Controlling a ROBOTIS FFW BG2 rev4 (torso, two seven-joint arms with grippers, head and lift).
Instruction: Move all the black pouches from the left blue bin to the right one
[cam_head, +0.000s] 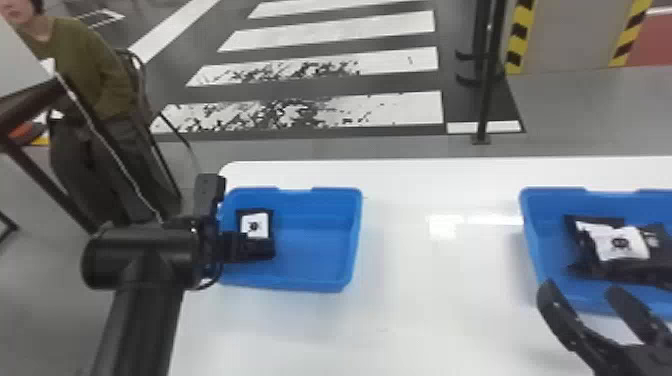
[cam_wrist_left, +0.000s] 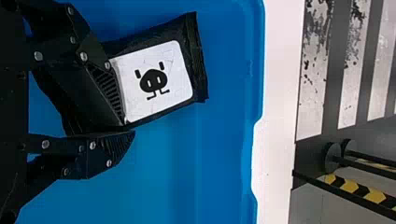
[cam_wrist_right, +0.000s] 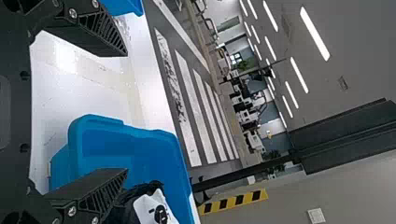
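Note:
In the head view, my left gripper (cam_head: 260, 249) is low in the left blue bin (cam_head: 317, 250), at the near end of a black pouch (cam_head: 254, 226) with a white label. The left wrist view has my left gripper (cam_wrist_left: 130, 128) shut on one side of that pouch (cam_wrist_left: 156, 84), one finger lying over it and the tips nearly together. My right gripper (cam_head: 580, 290) stands open and empty at the near side of the right blue bin (cam_head: 531, 240), which holds several overlapping black pouches (cam_head: 620, 244). In the right wrist view, my right gripper (cam_wrist_right: 126, 112) has its fingers wide apart.
Both bins rest on a white table (cam_head: 425, 320), with a wide stretch of tabletop between them. Behind the table's far edge stands a dark post (cam_head: 486, 90) on the floor.

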